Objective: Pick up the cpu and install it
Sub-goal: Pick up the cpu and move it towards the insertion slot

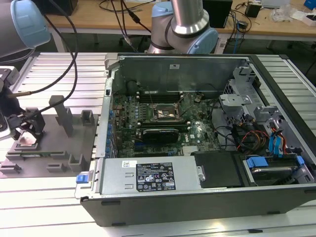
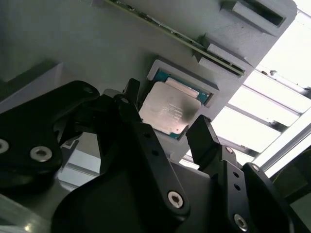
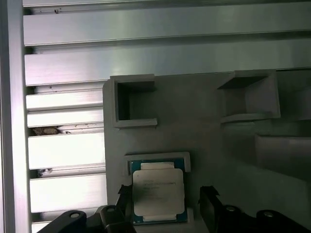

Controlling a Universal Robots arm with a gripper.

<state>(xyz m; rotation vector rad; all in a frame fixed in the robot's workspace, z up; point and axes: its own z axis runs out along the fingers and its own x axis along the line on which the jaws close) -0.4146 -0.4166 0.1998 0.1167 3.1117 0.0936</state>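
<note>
Silvery-white, square, metal-topped cpu (image 3: 159, 194) is seated in a recess of a gray plastic tray (image 3: 204, 126), its faint print illegible; the black claw (image 3: 166, 196) is held spread wide astride it.

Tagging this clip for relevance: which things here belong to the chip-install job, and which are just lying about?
Belong to the job:
chip, lying in the gray tray
open gripper, straddling the chip
socket inside the computer case

Lying about:
power supply
drive cage
cables on the far bench
</note>
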